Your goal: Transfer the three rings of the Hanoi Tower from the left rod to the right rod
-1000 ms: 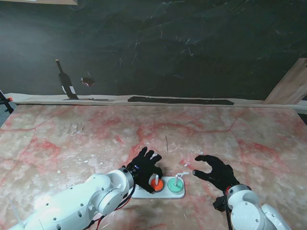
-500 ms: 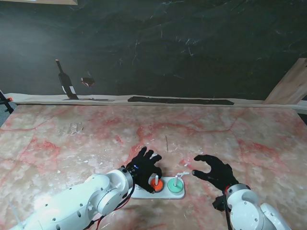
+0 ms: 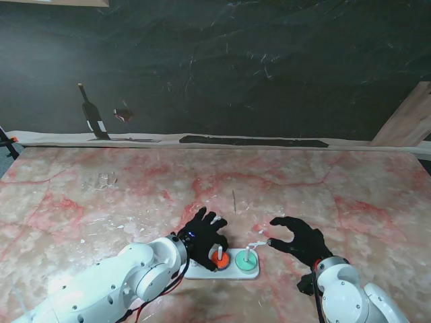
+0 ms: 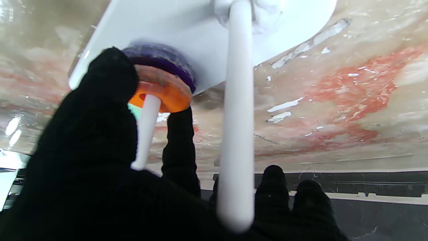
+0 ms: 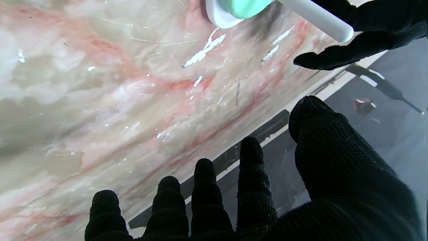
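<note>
White base point(image 3: 202, 271) sits on the marble surface point(image 3: 101, 202), near me, centre. Three rods on it. Left rod point(image 4: 235, 113) is bare, seen clearly only in the left wrist view; in the stand view it is hidden under the left hand point(image 3: 202, 235). Middle rod point(image 3: 219, 253) carries the orange ring point(image 3: 219, 258), with a purple ring point(image 4: 167, 60) under it against the base. Purple ring shows only in the left wrist view; in the stand view it is not made out. Right rod point(image 3: 247, 254) carries the green ring point(image 3: 246, 262).

Left hand is over the left end of the base, reaching to the middle rod. In the wrist view the thumb point(image 4: 110, 87) is on one side of the orange ring's edge and a finger point(image 4: 180, 140) touches the opposite side, so the hand pinches the orange ring; the ring is still low on the rod, on the purple one. Other fingers are loosely spread over the marble behind the base.

Right hand point(image 3: 296, 239) hovers just to the right of the base, fingers spread and curled, holding nothing, apart from the green ring. Its wrist view shows only a cut-off corner of the base, a slice of green ring point(image 5: 247, 6) and the rod tip.

A small white bit near the right hand's fingertips is too small to identify.
</note>
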Robot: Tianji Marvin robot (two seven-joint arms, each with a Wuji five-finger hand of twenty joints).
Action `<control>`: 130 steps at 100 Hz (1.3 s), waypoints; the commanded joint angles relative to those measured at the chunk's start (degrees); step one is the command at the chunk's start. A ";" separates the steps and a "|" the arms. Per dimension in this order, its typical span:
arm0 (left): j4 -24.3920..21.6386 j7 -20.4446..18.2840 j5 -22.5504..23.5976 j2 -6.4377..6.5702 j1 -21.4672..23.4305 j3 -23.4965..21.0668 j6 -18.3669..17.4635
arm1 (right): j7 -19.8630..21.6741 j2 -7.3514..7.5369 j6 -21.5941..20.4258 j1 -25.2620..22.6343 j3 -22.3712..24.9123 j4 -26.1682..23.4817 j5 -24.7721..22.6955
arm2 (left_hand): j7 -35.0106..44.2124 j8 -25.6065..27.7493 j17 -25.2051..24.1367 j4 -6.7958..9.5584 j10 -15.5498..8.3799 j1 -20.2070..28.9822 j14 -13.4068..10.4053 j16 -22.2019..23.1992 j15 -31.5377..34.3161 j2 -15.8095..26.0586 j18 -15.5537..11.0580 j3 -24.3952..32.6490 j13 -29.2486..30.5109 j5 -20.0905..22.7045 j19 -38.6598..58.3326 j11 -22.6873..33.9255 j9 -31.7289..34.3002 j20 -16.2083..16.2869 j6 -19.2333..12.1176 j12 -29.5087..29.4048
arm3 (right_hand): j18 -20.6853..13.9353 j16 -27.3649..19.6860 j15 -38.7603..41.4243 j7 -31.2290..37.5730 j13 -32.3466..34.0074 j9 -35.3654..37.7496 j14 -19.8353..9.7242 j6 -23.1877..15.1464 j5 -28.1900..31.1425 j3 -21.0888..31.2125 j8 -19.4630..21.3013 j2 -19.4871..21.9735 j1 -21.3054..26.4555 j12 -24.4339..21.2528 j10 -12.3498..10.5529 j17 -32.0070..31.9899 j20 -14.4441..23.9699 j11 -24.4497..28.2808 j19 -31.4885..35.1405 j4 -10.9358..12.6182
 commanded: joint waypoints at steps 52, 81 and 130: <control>-1.07 -1.93 -0.16 0.50 0.26 0.26 -0.08 | 0.58 0.18 -0.03 0.29 -0.65 0.05 -0.35 | -6.80 -3.79 -0.27 0.95 0.72 1.09 0.27 0.26 0.15 -2.12 0.58 -0.01 -1.11 -5.79 -0.88 -1.89 -2.12 1.11 2.11 -0.55 | 0.12 0.38 -0.38 -0.42 -1.03 -1.82 0.11 0.50 -1.39 0.32 0.29 0.08 -2.12 0.30 -0.16 -0.16 -0.53 0.68 -0.79 0.21; -0.34 -0.57 -0.50 0.20 -0.03 1.10 0.09 | 0.63 0.18 0.09 0.39 -0.78 0.06 -0.28 | -1.38 -0.40 -0.20 1.40 0.30 1.49 0.17 0.67 0.60 -0.25 0.31 0.44 -1.11 -1.69 -0.73 -1.31 -2.02 1.30 -0.75 0.67 | 0.12 0.38 -0.39 -0.41 -1.07 -1.87 0.03 0.50 -1.36 0.35 0.29 0.19 -2.17 0.29 -0.21 -0.17 -0.50 0.65 -0.77 0.20; 0.03 1.40 0.18 -0.03 0.93 0.38 0.61 | 0.30 0.10 0.35 0.06 -0.67 -0.29 -0.23 | 3.73 1.31 -0.15 2.42 -0.54 1.84 -0.38 4.18 1.84 1.64 -0.13 2.01 -1.27 3.24 -0.24 1.60 -0.75 2.78 0.02 1.51 | 0.12 0.38 -0.38 -0.49 -1.06 -1.87 -0.04 0.54 -1.54 0.35 0.27 0.27 -2.24 0.29 -0.19 -0.17 -0.49 0.65 -0.77 0.20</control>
